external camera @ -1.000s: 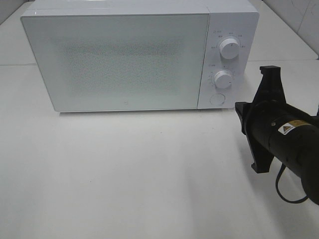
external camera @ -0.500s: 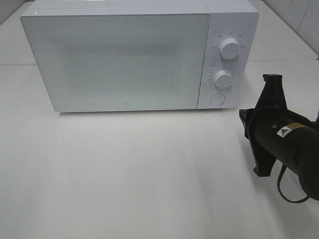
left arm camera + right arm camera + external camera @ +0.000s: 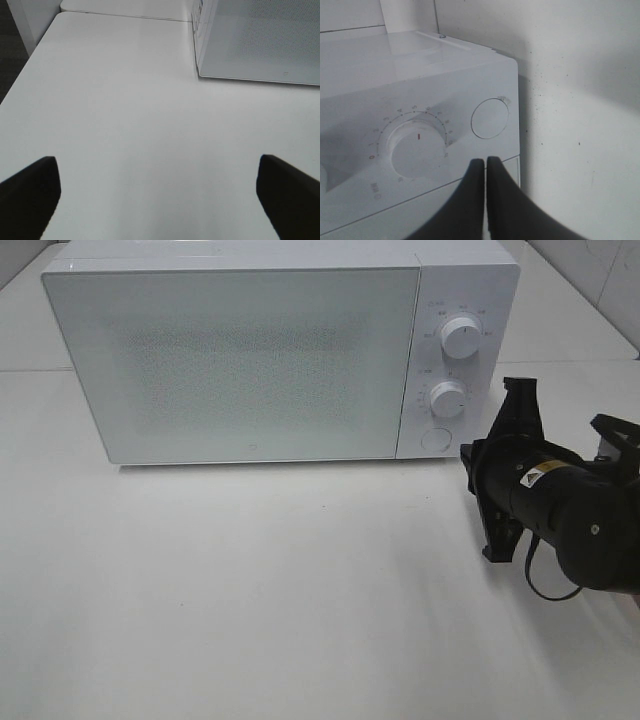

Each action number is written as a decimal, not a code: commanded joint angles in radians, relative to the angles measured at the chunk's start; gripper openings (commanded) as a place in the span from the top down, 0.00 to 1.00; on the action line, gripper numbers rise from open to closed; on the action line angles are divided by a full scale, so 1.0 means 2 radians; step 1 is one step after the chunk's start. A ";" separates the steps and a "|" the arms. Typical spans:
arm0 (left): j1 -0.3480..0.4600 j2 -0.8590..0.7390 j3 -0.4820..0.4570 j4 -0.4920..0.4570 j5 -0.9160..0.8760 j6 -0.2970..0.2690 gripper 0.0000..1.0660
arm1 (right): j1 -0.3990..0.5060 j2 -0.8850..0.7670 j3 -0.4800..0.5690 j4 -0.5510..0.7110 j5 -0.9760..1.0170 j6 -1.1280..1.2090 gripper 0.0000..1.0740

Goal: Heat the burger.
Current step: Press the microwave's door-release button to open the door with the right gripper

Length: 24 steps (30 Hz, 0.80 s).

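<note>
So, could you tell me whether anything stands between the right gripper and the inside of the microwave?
Yes: the microwave's door is shut across the front. The right gripper, shut, points toward the round button beside that door. No burger shows in any view.

Glossy white microwave (image 3: 250,350), matt table (image 3: 250,590)

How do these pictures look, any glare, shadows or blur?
Exterior high: even light, microwave sharp, faint shadow on the table. Left wrist: the left fingers are dark, soft-edged blobs; table washed out. Right wrist: the shut right fingers blur, dial is crisp.
</note>
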 commanded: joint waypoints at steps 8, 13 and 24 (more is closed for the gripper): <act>-0.003 -0.008 -0.001 -0.002 -0.008 0.000 0.06 | -0.007 0.057 -0.043 -0.023 -0.001 0.023 1.00; -0.003 -0.008 -0.001 -0.002 -0.008 0.000 0.06 | -0.014 0.081 -0.069 -0.035 0.000 0.023 1.00; -0.003 -0.008 -0.001 -0.002 -0.008 0.000 0.06 | -0.042 0.099 -0.113 -0.071 0.025 0.021 1.00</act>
